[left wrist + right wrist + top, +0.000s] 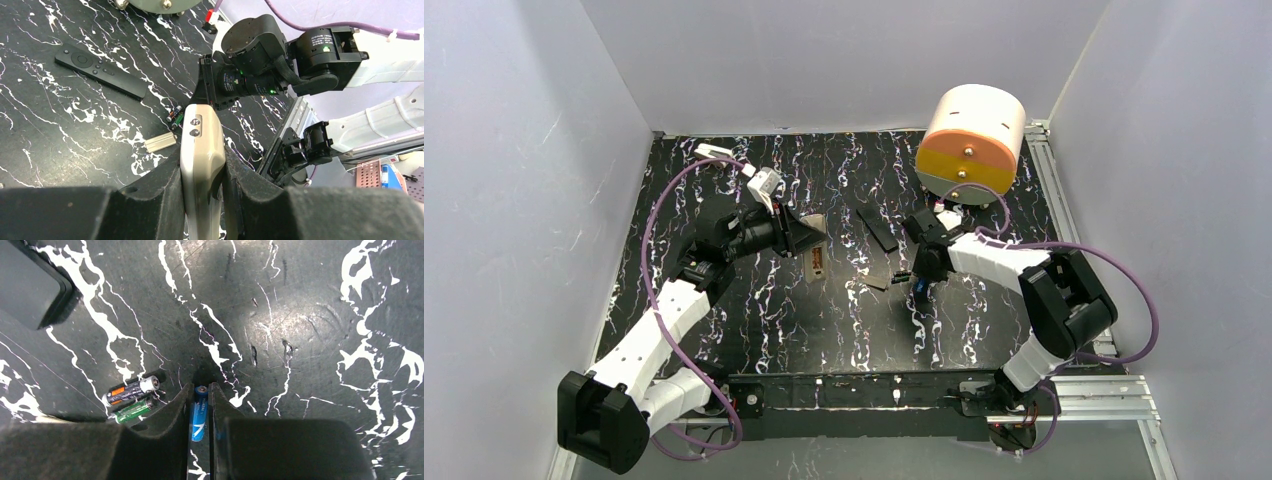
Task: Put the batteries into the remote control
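Note:
My left gripper [202, 172] is shut on the remote control [201, 145], a slim white bar clamped edge-on between the black pads; from above the remote control [817, 262] sticks out toward the table's middle. My right gripper [201, 410] is down at the table with its fingers closed on a blue battery [199, 412] that lies lengthwise between them. Two more batteries lie just left of those fingers: a dark one with an orange band [131, 390] and a green one [133, 410]. The right gripper [919, 288] is right of centre in the top view.
A long flat black strip [879, 228] lies between the arms, also the black strip [100, 71]. A small silver cover piece [160, 142] rests near the batteries. An orange-and-cream drum [972, 140] stands at the back right. White walls enclose the black marbled table [774, 330].

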Available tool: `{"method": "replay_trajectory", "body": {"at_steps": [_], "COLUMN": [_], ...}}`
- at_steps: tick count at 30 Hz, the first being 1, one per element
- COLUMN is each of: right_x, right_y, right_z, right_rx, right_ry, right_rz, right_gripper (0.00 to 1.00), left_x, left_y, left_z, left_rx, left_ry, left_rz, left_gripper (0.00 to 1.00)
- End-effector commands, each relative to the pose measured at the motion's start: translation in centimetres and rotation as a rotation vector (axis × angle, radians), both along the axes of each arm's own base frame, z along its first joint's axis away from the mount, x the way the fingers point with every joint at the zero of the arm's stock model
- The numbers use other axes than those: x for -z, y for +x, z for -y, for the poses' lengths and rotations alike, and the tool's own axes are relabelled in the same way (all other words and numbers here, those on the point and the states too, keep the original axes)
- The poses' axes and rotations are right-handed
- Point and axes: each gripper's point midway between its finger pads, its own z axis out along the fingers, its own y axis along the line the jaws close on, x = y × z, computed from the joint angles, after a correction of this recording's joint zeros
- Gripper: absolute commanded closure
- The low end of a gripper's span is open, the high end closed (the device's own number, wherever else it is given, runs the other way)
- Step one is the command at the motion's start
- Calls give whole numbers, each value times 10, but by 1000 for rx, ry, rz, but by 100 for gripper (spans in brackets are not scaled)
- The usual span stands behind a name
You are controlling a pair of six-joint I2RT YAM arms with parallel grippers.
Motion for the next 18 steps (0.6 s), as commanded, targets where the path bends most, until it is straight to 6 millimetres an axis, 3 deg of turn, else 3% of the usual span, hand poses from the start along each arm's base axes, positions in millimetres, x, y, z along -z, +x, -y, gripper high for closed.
{"method": "replay_trajectory", "body": {"at_steps": [1, 8, 18], "right_x": [-4, 3, 10], "right_y": [-6, -15, -31], "right_z": [4, -6, 3], "right_rx": [-175, -256, -219], "right_ry": [-85, -56, -70], "right_rz": [-57, -127, -196], "right_gripper": [81, 63, 65], "left_x": [-5, -6, -4], "left_y": [-1, -2, -3], "left_z": [-4, -3, -4], "left_rx": [-7, 4, -3], "left_ry": [2, 2, 4], "left_rz": [33, 36, 37], "left_gripper": [100, 100, 100]}}
